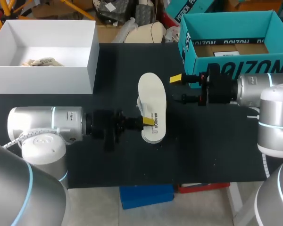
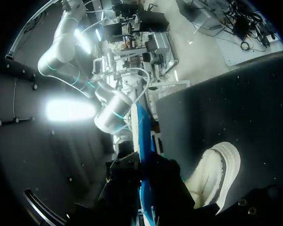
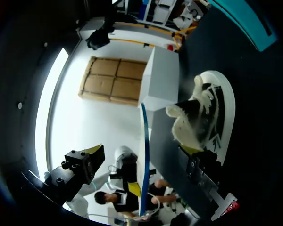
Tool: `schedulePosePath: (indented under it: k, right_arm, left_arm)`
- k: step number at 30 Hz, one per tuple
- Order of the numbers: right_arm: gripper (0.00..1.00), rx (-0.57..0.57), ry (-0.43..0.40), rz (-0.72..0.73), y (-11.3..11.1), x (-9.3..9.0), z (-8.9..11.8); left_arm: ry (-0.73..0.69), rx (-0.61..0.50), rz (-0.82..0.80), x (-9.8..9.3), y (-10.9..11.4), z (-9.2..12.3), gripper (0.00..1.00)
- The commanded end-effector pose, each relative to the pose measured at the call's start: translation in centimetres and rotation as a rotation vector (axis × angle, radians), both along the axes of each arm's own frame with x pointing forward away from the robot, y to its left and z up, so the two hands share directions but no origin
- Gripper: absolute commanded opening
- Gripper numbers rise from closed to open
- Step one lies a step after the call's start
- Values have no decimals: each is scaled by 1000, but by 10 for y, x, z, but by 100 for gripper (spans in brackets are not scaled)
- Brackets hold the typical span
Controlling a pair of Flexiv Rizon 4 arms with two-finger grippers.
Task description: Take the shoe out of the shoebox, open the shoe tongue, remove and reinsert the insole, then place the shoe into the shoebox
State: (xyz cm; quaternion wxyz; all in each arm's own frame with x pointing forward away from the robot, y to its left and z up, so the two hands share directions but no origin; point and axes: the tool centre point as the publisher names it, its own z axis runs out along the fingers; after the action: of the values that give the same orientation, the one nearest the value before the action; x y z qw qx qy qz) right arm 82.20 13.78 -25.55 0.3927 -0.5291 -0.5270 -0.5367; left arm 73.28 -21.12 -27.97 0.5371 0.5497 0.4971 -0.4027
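Right hand spread; white low-cut fleece-lined shoe lies just ahead, mouth toward it. Best slip one finger inside gently. Left hand at the heel, gripping the insole.

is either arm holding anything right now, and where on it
The left gripper seems to pinch the insole at its heel end; the right gripper, fingers apart, holds nothing.

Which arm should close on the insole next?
Right, I think. The jaws of the right arm stand open and empty beside the white fleece-lined shoe standing on its sole, whose opening is turned toward them. The jaws of the left arm are busy holding the insole above the shoe.
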Motion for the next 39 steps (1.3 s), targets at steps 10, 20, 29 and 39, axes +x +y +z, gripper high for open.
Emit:
schedulePosePath:
  k: [10,20,29,39]
  right_arm:
    - [100,6,-21,41,3,0,3]
    - [73,-15,31,264,30,-9,2]
    - [45,-13,78,281,48,-19,-12]
    - [31,-14,79,253,51,-25,-17]
  left_arm:
    - [-1,3,-7,5,-2,-1,0]
    - [-1,3,-7,5,-2,-1,0]
    - [-1,3,-7,5,-2,-1,0]
    - [-1,3,-7,5,-2,-1,0]
